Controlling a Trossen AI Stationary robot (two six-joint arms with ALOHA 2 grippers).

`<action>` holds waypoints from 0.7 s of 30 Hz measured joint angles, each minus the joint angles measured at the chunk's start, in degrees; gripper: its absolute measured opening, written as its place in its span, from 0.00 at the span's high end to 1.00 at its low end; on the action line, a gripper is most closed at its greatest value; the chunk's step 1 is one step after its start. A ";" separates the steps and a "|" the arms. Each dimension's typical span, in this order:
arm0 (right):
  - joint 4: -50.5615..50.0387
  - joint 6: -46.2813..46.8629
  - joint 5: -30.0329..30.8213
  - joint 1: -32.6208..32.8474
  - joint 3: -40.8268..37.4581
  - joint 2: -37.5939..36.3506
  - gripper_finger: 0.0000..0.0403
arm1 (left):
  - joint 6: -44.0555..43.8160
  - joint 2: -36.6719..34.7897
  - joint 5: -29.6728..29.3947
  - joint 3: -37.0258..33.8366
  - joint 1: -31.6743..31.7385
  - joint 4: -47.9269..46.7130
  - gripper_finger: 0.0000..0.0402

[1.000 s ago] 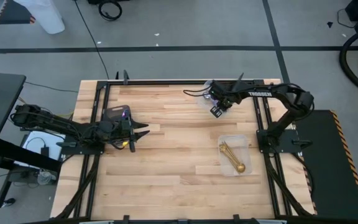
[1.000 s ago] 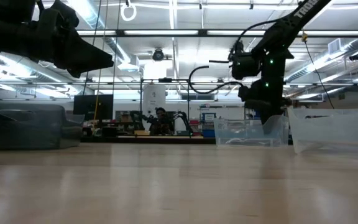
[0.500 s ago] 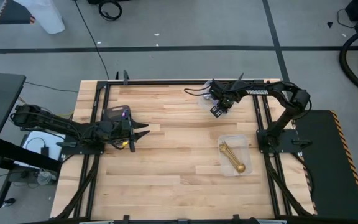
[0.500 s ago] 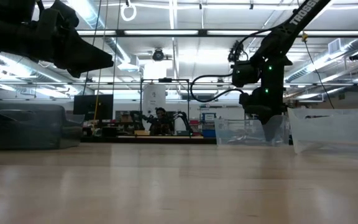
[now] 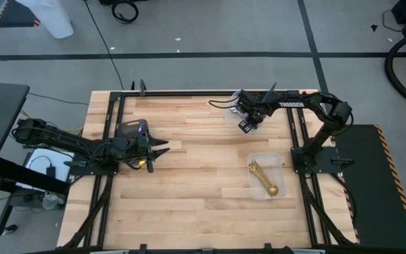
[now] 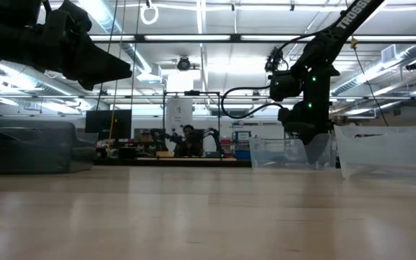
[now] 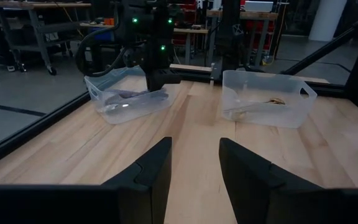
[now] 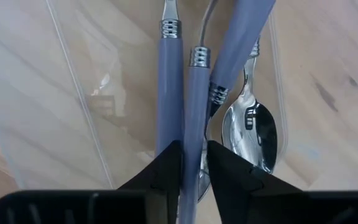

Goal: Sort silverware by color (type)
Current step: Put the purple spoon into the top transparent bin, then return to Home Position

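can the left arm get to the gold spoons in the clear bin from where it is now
Probably yes. The left gripper is open and holds nothing, bare table lies between it and the open-topped clear bin holding the gold spoons, though it's a long stretch.

Even overhead light falls on the pale wooden slatted bench [image 5: 196, 176], leaving only faint shadows. In the low view, bright ceiling strip lights [image 6: 201, 37] glare, silhouetting the arms and blurring the near bench. The shiny silver spoon bowl [image 8: 253, 134] mirrors highlights.
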 joint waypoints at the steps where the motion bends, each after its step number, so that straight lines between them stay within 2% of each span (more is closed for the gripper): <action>1: 0.00 0.04 0.00 0.00 0.00 0.00 0.76 | 0.00 0.00 -0.01 0.00 0.01 0.02 0.65; 9: -0.22 0.48 -0.20 0.00 0.00 0.00 0.68 | 0.04 0.00 -0.02 0.02 0.00 0.02 0.65; 21: -6.26 0.47 -1.27 0.26 5.29 0.00 0.67 | -0.31 0.00 -0.07 0.07 0.02 0.67 0.65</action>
